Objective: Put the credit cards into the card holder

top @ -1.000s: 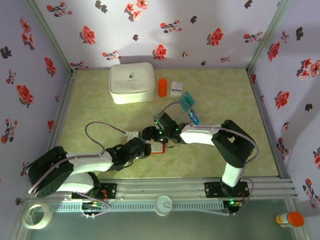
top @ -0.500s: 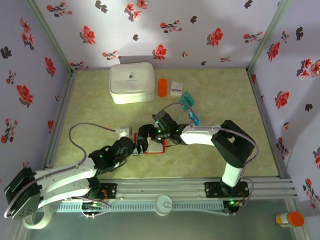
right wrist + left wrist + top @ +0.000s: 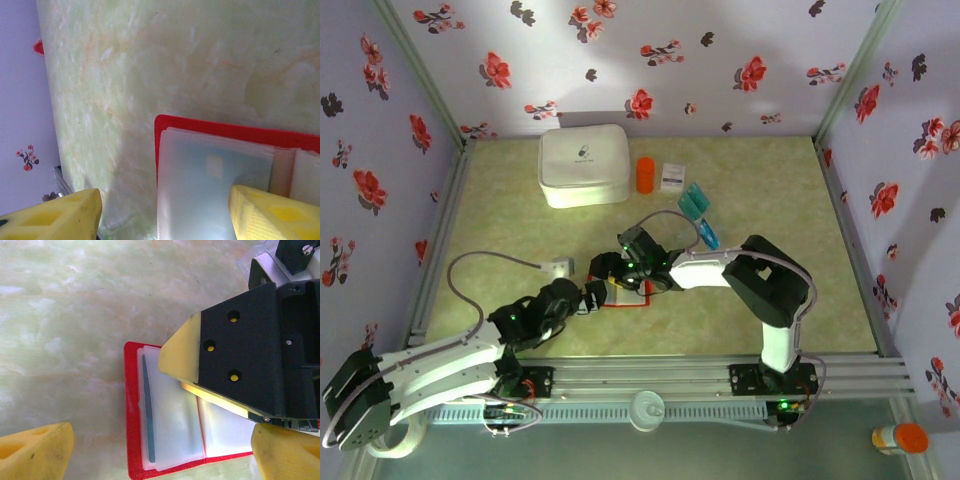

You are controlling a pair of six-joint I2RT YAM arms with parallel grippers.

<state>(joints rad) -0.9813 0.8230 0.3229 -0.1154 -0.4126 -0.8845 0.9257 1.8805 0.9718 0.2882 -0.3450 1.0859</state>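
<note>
The card holder (image 3: 626, 301), a red wallet, lies open on the table with its pale clear sleeves (image 3: 175, 415) facing up. A credit card sits inside a sleeve: a dark blue edge (image 3: 148, 410) in the left wrist view, a pale blue face with a chip (image 3: 215, 165) in the right wrist view. Two more credit cards, teal (image 3: 693, 203) and blue (image 3: 709, 236), lie on the table behind. My right gripper (image 3: 612, 272) (image 3: 162, 215) is open above the wallet, one fingertip (image 3: 270, 210) resting on the sleeve. Just left of the wallet, my left gripper (image 3: 594, 296) (image 3: 160, 455) is open and holds nothing.
A large white rounded case (image 3: 583, 165) stands at the back, with an orange cylinder (image 3: 645, 174) and a small white printed box (image 3: 671, 176) to its right. Flowered walls close off three sides. A tape roll (image 3: 395, 432) lies beyond the near rail.
My left arm has drawn back toward the near left and its jaws have widened. The right gripper has shifted a little to the left.
</note>
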